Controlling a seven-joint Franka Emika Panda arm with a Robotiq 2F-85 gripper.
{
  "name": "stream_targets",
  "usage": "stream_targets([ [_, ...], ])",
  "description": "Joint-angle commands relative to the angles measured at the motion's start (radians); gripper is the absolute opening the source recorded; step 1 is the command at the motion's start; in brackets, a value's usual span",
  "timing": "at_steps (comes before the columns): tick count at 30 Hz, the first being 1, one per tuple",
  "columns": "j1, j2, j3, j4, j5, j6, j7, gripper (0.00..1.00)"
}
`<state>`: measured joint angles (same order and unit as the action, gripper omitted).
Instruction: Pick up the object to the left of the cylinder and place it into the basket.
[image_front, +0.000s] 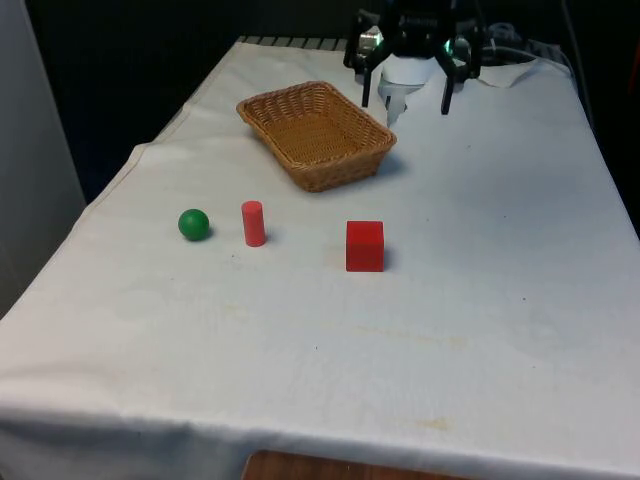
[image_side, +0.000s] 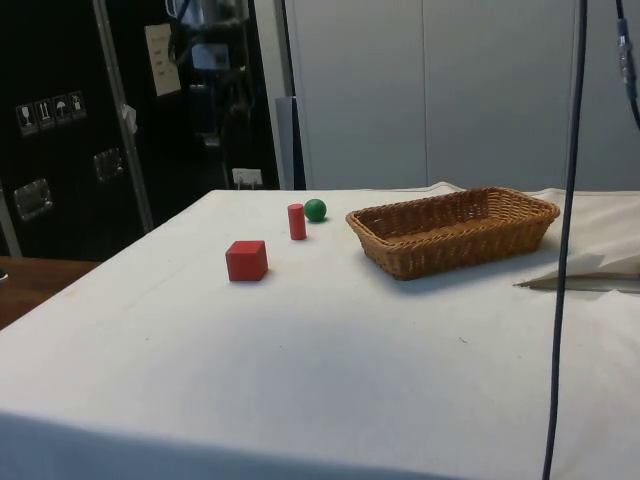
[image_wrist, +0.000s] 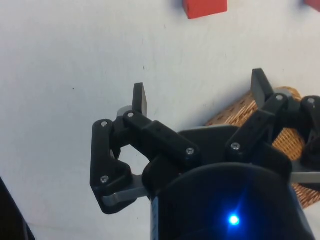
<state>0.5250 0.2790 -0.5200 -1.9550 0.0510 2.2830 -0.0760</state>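
Green and round, the ball lies on the white cloth just beside the red cylinder, on the front view's left of it — well apart from the gripper. That gripper hangs with its fingers spread wide and nothing between them, beside the wicker basket's far corner. A red cube stands on the cylinder's other side.

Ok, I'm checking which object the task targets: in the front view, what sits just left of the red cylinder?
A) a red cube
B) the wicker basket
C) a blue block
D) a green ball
D: the green ball lies on the white cloth at the front view's left of the red cylinder, with the red cube on its other side.
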Motion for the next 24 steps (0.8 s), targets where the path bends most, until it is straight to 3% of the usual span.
stream_targets([
  [1,-0.005,0.002,0.004,-0.008,0.012,0.019,-0.015,1.00],
  [6,-0.011,0.018,0.005,-0.024,0.030,0.046,-0.039,1.00],
  [7,-0.005,0.019,-0.001,-0.020,0.015,0.037,-0.026,1.00],
  [8,-0.013,0.020,0.005,-0.026,0.036,0.051,-0.045,1.00],
  [10,-0.017,0.028,0.003,-0.031,0.060,0.068,-0.068,1.00],
  [15,-0.022,0.048,0.002,-0.036,0.096,0.098,-0.105,1.00],
  [16,-0.016,0.045,-0.005,-0.032,0.081,0.079,-0.091,1.00],
  [17,-0.023,0.052,0.003,-0.037,0.104,0.106,-0.113,1.00],
  [21,-0.027,0.077,0.004,-0.038,0.141,0.141,-0.147,1.00],
  [23,-0.028,0.091,0.006,-0.037,0.157,0.155,-0.161,1.00],
  [24,-0.020,0.087,-0.005,-0.037,0.140,0.141,-0.147,1.00],
])
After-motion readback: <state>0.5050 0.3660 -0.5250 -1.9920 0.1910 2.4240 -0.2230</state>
